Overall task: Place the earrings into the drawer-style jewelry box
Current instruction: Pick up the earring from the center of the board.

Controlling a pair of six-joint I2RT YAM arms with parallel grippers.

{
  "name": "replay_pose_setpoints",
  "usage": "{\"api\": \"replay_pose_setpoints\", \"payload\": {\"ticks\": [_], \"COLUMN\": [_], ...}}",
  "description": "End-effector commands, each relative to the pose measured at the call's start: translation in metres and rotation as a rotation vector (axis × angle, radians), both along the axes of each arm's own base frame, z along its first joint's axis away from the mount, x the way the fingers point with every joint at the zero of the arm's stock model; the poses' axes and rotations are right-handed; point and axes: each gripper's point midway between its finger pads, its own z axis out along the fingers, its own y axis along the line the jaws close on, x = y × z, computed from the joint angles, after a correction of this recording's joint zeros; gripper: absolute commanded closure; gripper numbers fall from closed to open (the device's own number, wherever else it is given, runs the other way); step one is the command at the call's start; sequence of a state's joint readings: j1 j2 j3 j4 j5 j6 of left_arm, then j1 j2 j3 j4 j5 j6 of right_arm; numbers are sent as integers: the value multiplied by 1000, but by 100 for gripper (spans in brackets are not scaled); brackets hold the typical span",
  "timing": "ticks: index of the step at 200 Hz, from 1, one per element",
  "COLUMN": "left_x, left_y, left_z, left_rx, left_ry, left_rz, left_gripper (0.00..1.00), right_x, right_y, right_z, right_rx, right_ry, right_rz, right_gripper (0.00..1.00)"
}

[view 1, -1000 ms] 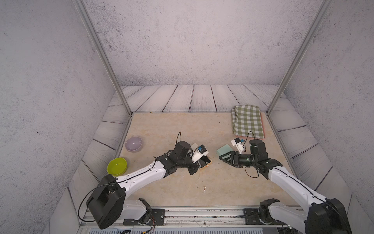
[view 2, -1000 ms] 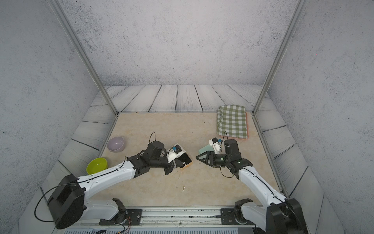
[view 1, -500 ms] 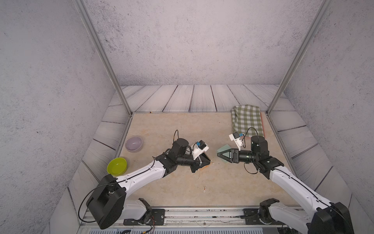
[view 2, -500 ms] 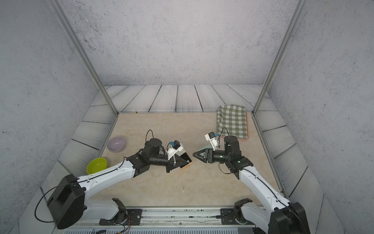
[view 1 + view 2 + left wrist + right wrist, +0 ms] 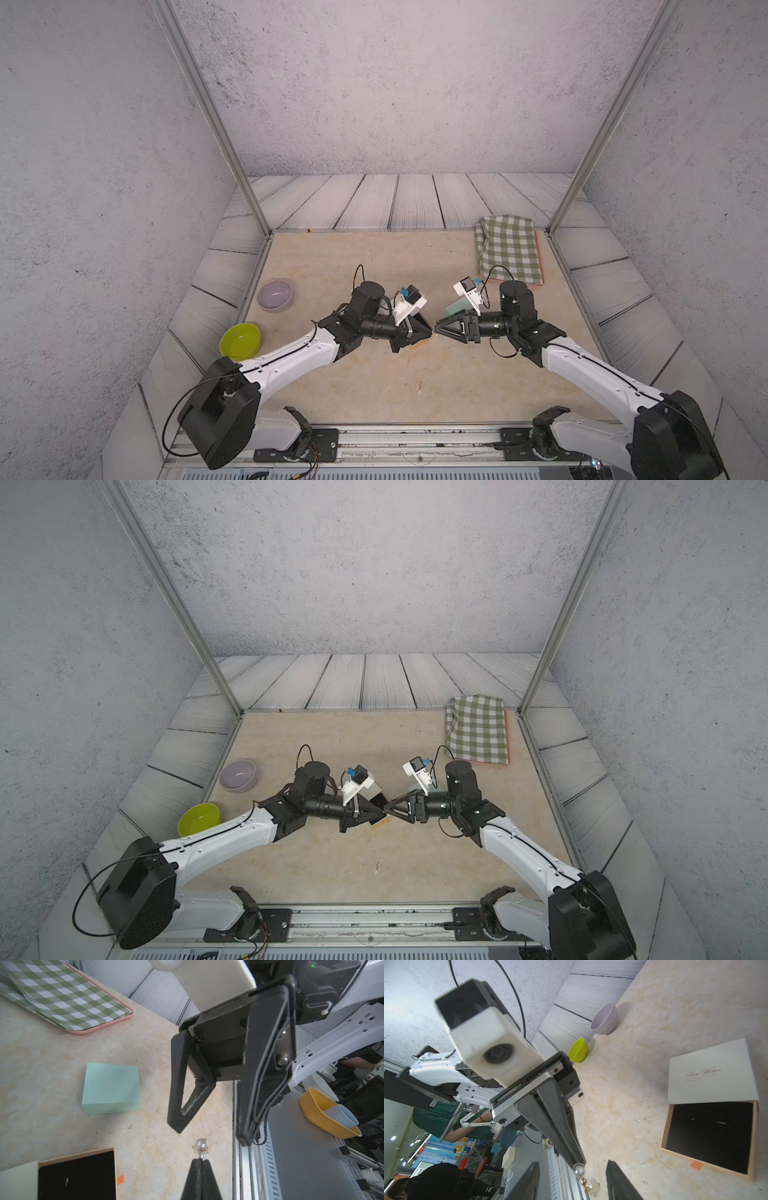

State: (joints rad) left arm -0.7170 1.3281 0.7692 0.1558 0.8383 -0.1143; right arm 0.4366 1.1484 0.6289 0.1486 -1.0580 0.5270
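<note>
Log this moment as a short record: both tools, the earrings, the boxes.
left tool: shut on the held earring
held earring: pearl-like bead with gold parts, in the air at the left tool's tip
right tool: open, jaws flanking the held earring, no contact visible
loose earring: lying on the table, toward the front
drawer-style jewelry box: tray slid out, black lining exposed, no earring visible inside
mint-green box: closed, on the table apart from the jewelry box

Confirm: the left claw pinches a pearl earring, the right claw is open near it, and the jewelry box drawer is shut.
Not shut: the right wrist view shows the drawer-style jewelry box with its black-lined tray slid out. The left claw does pinch the pearl earring, the right claw open near it.
</note>
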Motion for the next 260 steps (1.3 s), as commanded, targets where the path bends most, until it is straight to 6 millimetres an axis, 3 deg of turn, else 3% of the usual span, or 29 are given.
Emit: {"api": "replay_pose_setpoints", "payload": {"ticks": [1, 111, 260], "left_x": [0, 1, 3], "left_y": [1, 2, 2], "left_z": [2, -1, -3], "left_rx": [-16, -9, -3], "left_ry": [10, 16, 23], "left_rz": [-9, -1, 7], "left_gripper": [100, 100, 100], "right_x": [-10, -14, -11], "right_y": [3, 8, 8], "right_z": [-1, -6, -9], "right_rx": [22, 14, 2], "right_ry": [6, 18, 38], "right_rz": [57, 83, 65], "right_gripper": [49, 70, 83]}}
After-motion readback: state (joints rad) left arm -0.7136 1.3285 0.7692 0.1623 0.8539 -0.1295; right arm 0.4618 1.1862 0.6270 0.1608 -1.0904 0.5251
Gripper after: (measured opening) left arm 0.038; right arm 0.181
